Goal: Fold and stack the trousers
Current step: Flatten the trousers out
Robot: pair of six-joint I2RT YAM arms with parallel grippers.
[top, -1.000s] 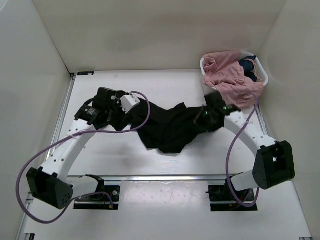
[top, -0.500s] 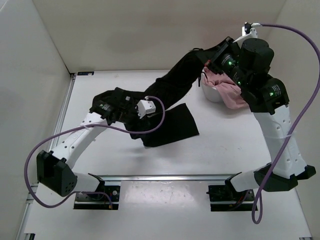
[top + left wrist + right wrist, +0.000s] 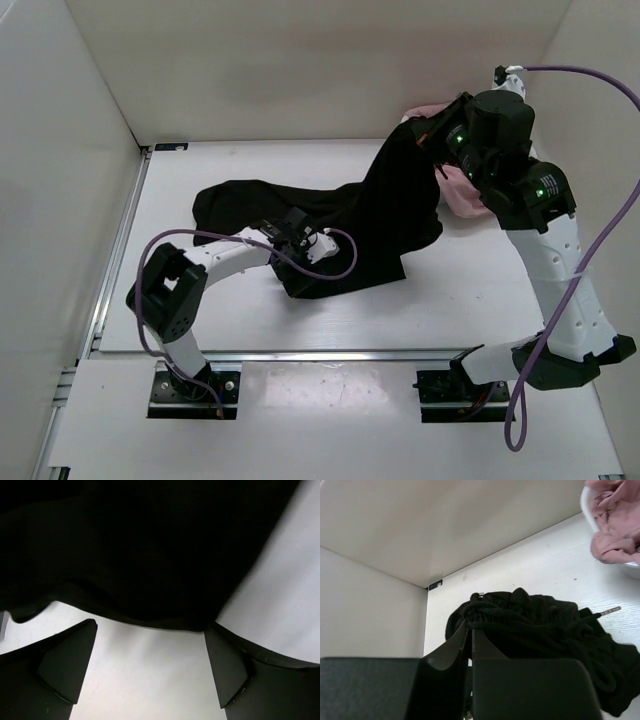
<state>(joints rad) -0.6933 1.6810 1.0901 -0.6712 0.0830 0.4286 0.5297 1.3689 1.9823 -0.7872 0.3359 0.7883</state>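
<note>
Black trousers lie spread across the middle of the table, with their right end lifted. My right gripper is raised at the back right, shut on the gathered waistband with its drawstring; the jaws are pressed together on the cloth. My left gripper is low over the table at the trousers' near edge. In the left wrist view it is open, with bare table between the fingers and the black cloth just beyond their tips.
Pink clothes lie at the back right, mostly behind the right arm; in the right wrist view they sit in a white basket. White walls enclose the table on the left, back and right.
The right gripper has gone up with the waistband, and the trousers now lie more spread out. The left gripper has moved right along the near edge, its arm folded back.
</note>
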